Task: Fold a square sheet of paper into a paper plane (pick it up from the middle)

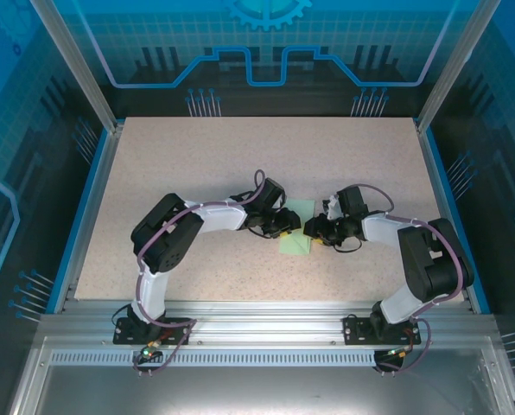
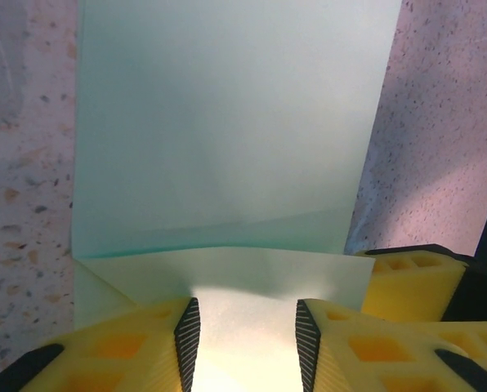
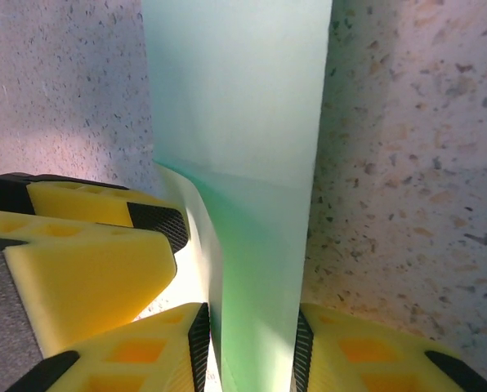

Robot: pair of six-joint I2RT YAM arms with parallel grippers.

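Observation:
The square sheet of paper (image 1: 296, 243), pale mint green, lies at mid-table between my two grippers. In the left wrist view its far part (image 2: 227, 122) rests flat and a lighter near flap (image 2: 227, 273) rises toward my left gripper (image 2: 247, 339), whose pads stand apart with the paper's face showing between them. My right gripper (image 3: 252, 351) is part open around a bowed band of the paper (image 3: 243, 163) that fills the gap from pad to pad. From above, the left gripper (image 1: 285, 226) and right gripper (image 1: 314, 230) nearly meet over the sheet. The paper plane is not finished yet.
The speckled beige table (image 1: 197, 156) has blue side rails and an aluminium frame along the near edge (image 1: 257, 316). A yellow finger (image 3: 80, 261) of the left gripper sits close beside the right gripper's jaws.

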